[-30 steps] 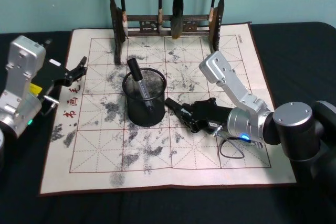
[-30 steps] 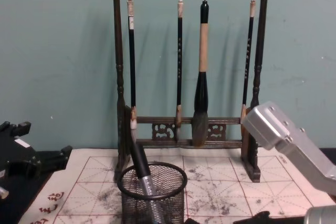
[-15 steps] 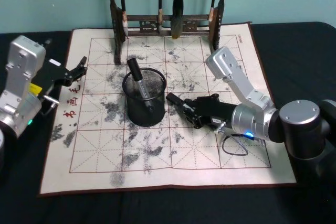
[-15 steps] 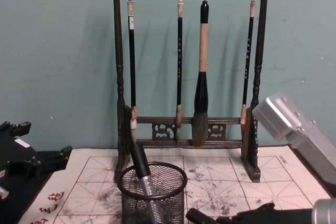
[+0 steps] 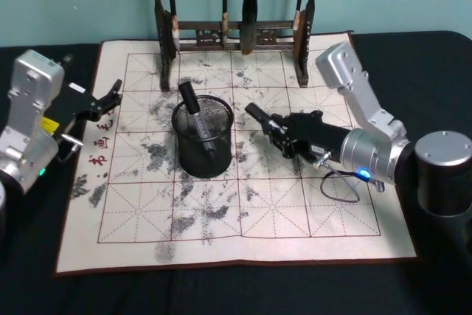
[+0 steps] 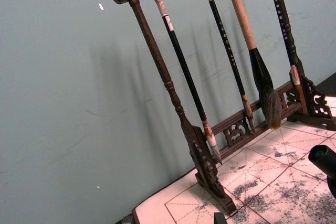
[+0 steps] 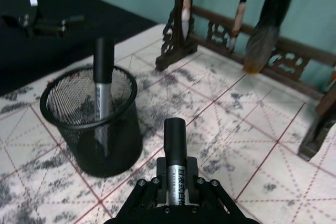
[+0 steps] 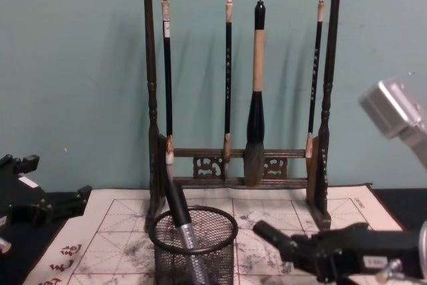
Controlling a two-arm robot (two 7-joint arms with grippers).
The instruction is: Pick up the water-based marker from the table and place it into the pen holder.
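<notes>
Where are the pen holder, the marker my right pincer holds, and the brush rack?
pen holder (image 5: 218, 154): head view, on its black mesh wall.
held marker (image 7: 175, 132): right wrist view, on its black cap.
brush rack (image 8: 200, 153): chest view, on its lower crossbar.

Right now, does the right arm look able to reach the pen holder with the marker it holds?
Probably yes. The right gripper holds the marker raised beside the pen holder, with bare mat between them. The other marker leaning inside leaves much of the opening free.

Soft even light, faint shadows on wall (image 8: 87, 98)
</notes>
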